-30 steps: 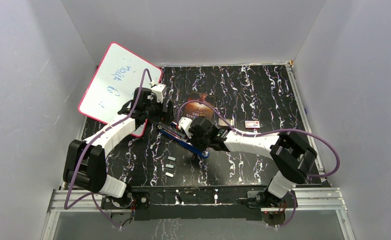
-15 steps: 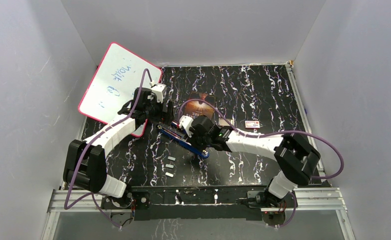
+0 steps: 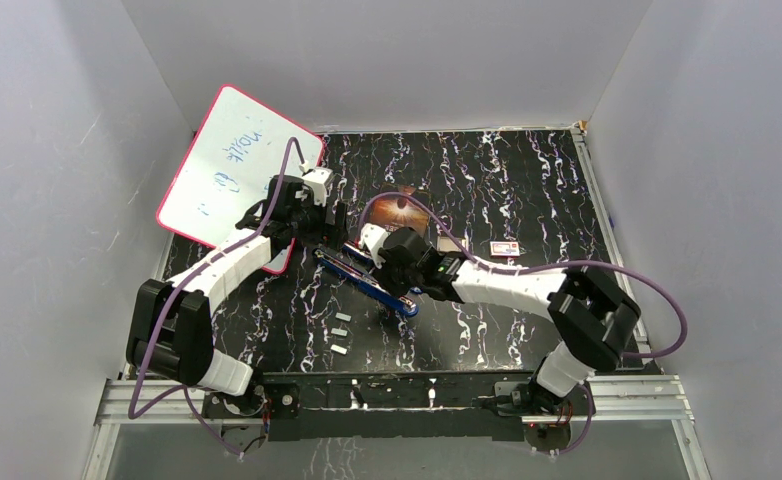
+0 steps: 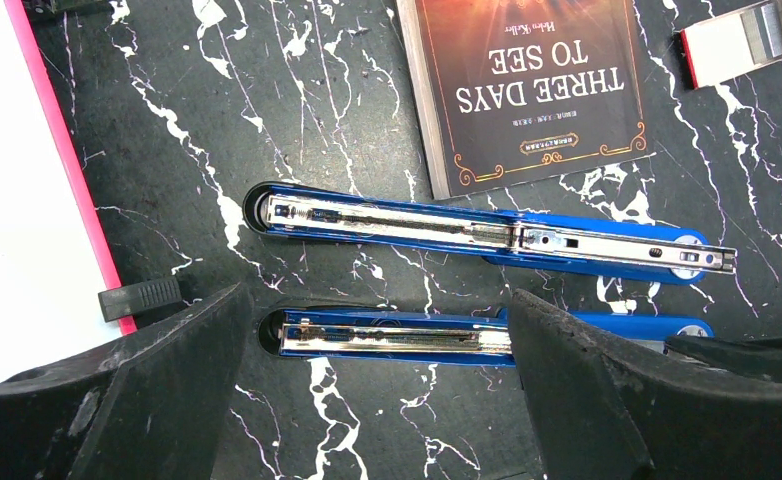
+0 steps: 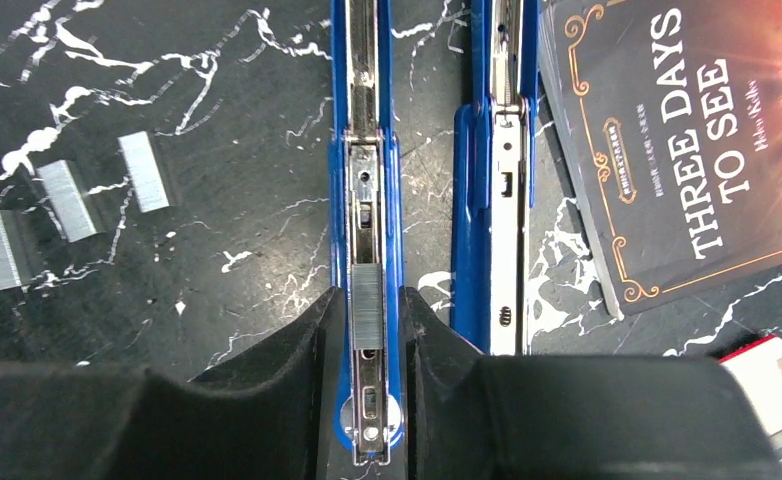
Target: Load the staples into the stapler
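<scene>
Stapler [image 3: 367, 281] lay opened flat mid-table, long axis running far-left to near-right. One staple strip [image 5: 366, 305] sat in its rail toward the near-right end, lengthwise with the rail. Three loose staples [image 5: 67, 200] lay just near-left of it.

Right gripper [image 5: 370, 300]: fingers narrowly parted, flanking the strip, apparently not pinching it. Left gripper [image 4: 377, 295]: fingers wide apart over the stapler, holding nothing.

Risks, as I judged them: a rising finger could snag the strip and cock it. Unheld, the stapler could skid.
</scene>
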Available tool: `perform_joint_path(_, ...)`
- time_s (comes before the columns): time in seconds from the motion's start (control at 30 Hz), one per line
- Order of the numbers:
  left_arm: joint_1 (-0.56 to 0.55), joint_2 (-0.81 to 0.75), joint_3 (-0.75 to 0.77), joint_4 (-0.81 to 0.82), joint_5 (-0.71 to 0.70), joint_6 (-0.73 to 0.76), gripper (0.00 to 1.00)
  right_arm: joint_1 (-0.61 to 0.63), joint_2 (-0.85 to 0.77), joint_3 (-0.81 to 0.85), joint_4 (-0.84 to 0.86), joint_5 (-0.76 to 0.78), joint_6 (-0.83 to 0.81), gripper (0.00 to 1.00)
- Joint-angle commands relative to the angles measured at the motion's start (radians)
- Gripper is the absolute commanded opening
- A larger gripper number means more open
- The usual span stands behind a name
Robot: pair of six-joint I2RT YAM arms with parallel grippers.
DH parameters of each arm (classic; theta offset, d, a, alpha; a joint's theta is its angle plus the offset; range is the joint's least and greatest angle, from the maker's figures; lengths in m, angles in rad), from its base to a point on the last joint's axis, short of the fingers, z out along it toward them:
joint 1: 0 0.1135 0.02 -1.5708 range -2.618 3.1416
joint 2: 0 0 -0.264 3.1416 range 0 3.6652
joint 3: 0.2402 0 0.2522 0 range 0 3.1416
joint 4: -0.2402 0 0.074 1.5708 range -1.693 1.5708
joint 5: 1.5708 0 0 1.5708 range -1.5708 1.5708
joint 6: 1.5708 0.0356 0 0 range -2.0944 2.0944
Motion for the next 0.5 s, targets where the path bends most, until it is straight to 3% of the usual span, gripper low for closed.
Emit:
perform_joint_path(0.0,-0.005,-0.021,0.015,-0.017,0.001,0.01,0.98,-0.019,0.041,0.057,0.034,-0.009,0.016,0.33)
perform_joint_path(0.47,-0.007,-0.021,0.015,-0.018,-0.004,0.012,0.98,-0.046,0.086,0.059,0.066,-0.054,0.029,0.33)
